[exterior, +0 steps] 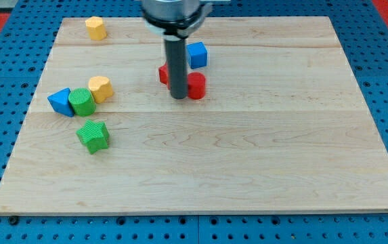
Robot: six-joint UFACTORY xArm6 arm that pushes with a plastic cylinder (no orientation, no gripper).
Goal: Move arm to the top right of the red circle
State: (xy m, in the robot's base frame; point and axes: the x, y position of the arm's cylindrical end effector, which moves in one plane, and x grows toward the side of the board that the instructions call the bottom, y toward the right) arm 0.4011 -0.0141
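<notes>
The red circle (pixel 196 86) lies on the wooden board (pixel 248 156) above its middle. My tip (pixel 179 97) rests on the board at the circle's left edge, touching or nearly touching it. The rod hides part of a second red block (pixel 163 74), whose shape I cannot make out, just up and left of the circle. A blue cube (pixel 197 54) sits directly above the red circle, toward the view's top.
At the view's left a blue triangle (pixel 60 102), a green cylinder (pixel 82 102) and a yellow block (pixel 101 89) cluster together. A green star (pixel 93 135) lies below them. Another yellow block (pixel 95 28) sits at the top left.
</notes>
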